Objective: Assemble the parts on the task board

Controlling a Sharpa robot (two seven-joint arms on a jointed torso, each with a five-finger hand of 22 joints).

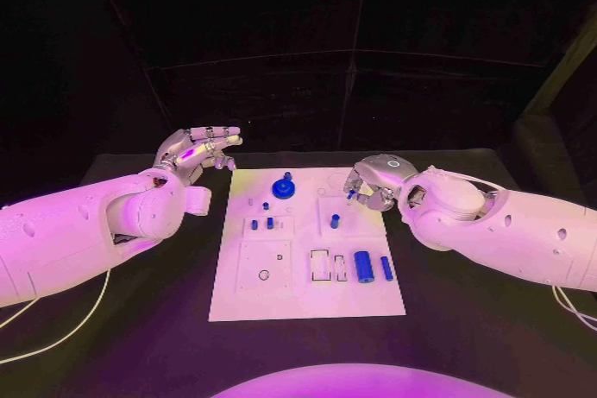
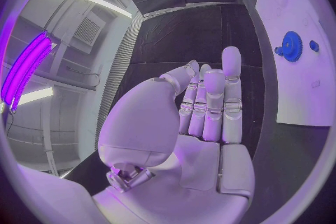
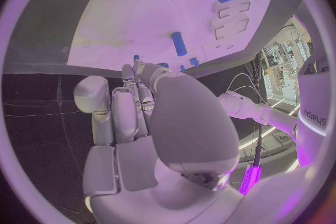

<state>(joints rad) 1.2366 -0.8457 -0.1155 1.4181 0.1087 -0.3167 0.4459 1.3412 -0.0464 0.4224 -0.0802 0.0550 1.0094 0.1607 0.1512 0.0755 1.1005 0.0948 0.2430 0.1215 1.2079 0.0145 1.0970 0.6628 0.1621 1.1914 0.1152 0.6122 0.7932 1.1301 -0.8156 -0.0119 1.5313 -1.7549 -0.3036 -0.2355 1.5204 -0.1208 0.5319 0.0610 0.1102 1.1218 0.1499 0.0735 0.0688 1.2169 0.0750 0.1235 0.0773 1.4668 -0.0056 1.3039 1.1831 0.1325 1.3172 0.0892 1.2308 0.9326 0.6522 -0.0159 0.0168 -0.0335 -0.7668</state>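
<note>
The white task board (image 1: pixel 304 277) lies in the middle of the black table. A blue gear (image 1: pixel 284 188) stands at its far end, also seen from the left wrist (image 2: pixel 288 45). Small blue pegs (image 1: pixel 254 224) sit mid-board, and one peg (image 1: pixel 335 221) lies further right. A thick blue cylinder (image 1: pixel 362 266) and a thinner one (image 1: pixel 386 268) lie near the right edge. My right hand (image 1: pixel 373 180) hovers over the board's far right corner, fingers curled, pinching a small blue part (image 1: pixel 352 193). My left hand (image 1: pixel 199 149) is raised off the board's far left, fingers straight, holding nothing.
White cables (image 1: pixel 50 329) trail over the table at the near left and near right (image 1: pixel 575 312). Dark panels close the back. Rectangular cut-outs (image 1: pixel 321 265) sit beside the thick cylinder on the board.
</note>
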